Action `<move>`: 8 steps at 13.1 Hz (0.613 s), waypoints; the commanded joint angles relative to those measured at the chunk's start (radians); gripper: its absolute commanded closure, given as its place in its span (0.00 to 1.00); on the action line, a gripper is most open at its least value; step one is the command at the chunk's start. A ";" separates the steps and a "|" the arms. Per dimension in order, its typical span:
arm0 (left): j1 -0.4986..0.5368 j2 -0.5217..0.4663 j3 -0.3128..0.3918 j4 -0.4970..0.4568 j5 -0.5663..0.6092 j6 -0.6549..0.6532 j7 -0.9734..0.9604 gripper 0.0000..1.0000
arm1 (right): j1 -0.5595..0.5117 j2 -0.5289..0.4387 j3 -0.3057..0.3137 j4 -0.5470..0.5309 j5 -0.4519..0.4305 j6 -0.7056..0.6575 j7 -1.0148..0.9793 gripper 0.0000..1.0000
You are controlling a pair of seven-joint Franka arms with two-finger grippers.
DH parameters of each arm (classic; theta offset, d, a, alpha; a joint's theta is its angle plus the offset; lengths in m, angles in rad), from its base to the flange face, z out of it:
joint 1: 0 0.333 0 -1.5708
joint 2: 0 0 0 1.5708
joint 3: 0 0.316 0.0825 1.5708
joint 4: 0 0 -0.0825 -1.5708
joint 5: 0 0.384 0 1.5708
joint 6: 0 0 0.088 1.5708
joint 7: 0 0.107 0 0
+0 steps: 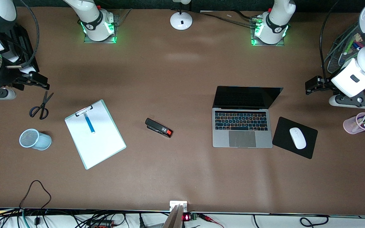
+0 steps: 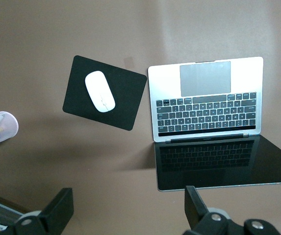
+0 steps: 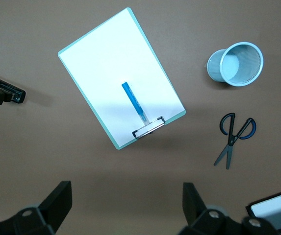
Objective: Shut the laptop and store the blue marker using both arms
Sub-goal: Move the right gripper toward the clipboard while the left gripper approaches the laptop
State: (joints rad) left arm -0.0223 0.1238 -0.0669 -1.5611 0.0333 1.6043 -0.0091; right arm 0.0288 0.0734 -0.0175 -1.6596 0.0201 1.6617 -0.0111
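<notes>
Nothing is started: both grippers hang high at the tabletop's ends. The right gripper, jaws spread and empty, has the blue marker well below it on the clipboard, beside the mesh cup. The left gripper, also spread, looks down on the open laptop. Next, I judge, 2 descents: pinch marker, press lid.

The blue marker lay on the clipboard, with the stapler between the clipboard and the laptop. The mouse sat on the mouse pad beside the laptop.
</notes>
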 commanded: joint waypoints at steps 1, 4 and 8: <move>-0.010 0.036 -0.001 0.033 -0.004 -0.018 -0.005 0.00 | -0.003 0.057 0.004 0.023 0.011 0.003 -0.001 0.00; -0.010 0.069 -0.002 0.033 -0.004 -0.044 0.003 0.11 | -0.001 0.150 0.004 0.023 0.006 0.067 -0.013 0.00; -0.011 0.069 -0.002 0.030 -0.004 -0.110 0.006 0.94 | -0.003 0.222 0.008 0.026 0.001 0.150 -0.044 0.00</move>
State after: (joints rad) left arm -0.0317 0.1872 -0.0682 -1.5593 0.0333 1.5416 -0.0090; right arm 0.0288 0.2781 -0.0164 -1.6594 0.0200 1.7935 -0.0226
